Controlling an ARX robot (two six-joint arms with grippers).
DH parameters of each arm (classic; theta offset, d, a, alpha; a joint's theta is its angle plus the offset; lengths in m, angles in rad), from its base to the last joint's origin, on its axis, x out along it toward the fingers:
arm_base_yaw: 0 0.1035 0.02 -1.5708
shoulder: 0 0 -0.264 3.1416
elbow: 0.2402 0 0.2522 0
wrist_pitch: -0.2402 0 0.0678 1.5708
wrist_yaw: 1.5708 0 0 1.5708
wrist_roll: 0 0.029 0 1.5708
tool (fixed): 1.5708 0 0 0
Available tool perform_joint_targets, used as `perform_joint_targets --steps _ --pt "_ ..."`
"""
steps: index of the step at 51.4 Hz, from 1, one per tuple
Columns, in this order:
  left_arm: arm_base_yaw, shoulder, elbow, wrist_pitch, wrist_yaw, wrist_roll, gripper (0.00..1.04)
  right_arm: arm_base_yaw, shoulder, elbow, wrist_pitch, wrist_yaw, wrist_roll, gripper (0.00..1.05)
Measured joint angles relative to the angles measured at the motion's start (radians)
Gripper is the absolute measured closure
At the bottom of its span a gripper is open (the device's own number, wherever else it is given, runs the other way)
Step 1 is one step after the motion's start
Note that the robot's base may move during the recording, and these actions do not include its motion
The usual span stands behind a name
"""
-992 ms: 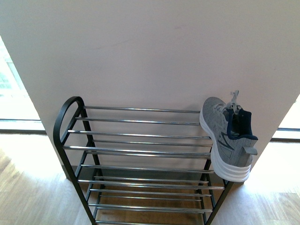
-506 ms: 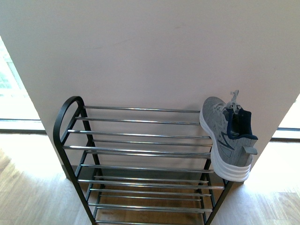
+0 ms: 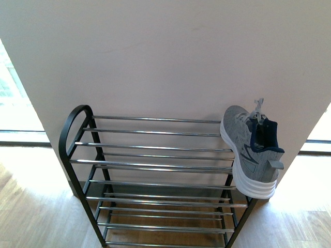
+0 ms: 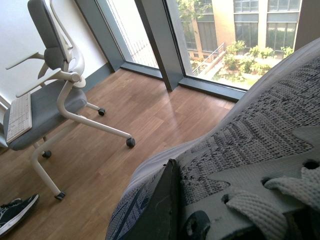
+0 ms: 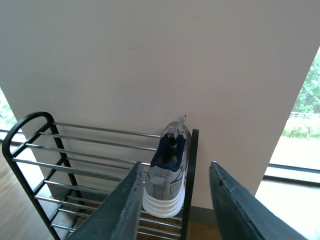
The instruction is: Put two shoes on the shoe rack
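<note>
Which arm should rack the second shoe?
Left. Its finger is against the second shoe, apparently gripping it. The right gripper is open and empty; the first shoe already sits at the shoe rack's right end.

- Wall (image 3: pixel 165 57): plain off-white panel filling the front view from 10 to 2 o'clock.
- Floor (image 3: pixel 31 206): light wood planks, visible at 7 and 5 o'clock.
- Window (image 3: pixel 10 93): at 9 o'clock, overexposed by daylight. A second glazed strip (image 3: pixel 321 129) sits at 3 o'clock.
- Glazing (image 4: pixel 240 35) in the left wrist view: floor-to-ceiling panes with dark mullions (image 4: pixel 160 40). Buildings and greenery stand outside, and daylight glares on the wood floor.
- Office chair (image 4: pixel 50 95): grey seat and back, white frame, castors.
- Keyboard (image 4: pixel 19 117): white, apparently lying on the chair seat.
</note>
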Motion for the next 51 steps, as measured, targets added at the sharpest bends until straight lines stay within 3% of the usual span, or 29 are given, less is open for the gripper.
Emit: perform_joint_targets --steps 13,31,33,38,41,45,51 --pt "0.0 0.0 0.0 0.0 0.0 0.0 1.03 0.0 0.0 0.0 0.0 0.0 0.0 0.11" --pt "0.0 0.001 0.0 0.002 0.01 -0.003 1.03 0.002 -0.002 0.0 -0.002 0.005 0.002 0.09" --pt "0.02 -0.037 -0.014 0.068 0.106 -0.034 1.03 0.002 -0.002 0.0 -0.002 0.004 0.002 0.09" --pt "0.11 -0.109 -0.053 0.272 0.523 -0.196 1.03 0.002 -0.002 0.0 -0.002 0.002 0.003 0.09" --pt "0.185 -0.035 -0.037 0.405 0.718 -0.287 1.03 0.003 -0.002 0.0 -0.002 -0.001 0.003 0.09" --pt "0.277 0.134 0.004 0.538 0.839 -0.365 1.03 0.003 -0.002 0.0 -0.002 0.0 0.003 0.09" --pt "0.327 0.331 0.058 0.642 0.935 -0.436 1.03 0.003 -0.002 0.0 -0.002 0.0 0.003 0.09"
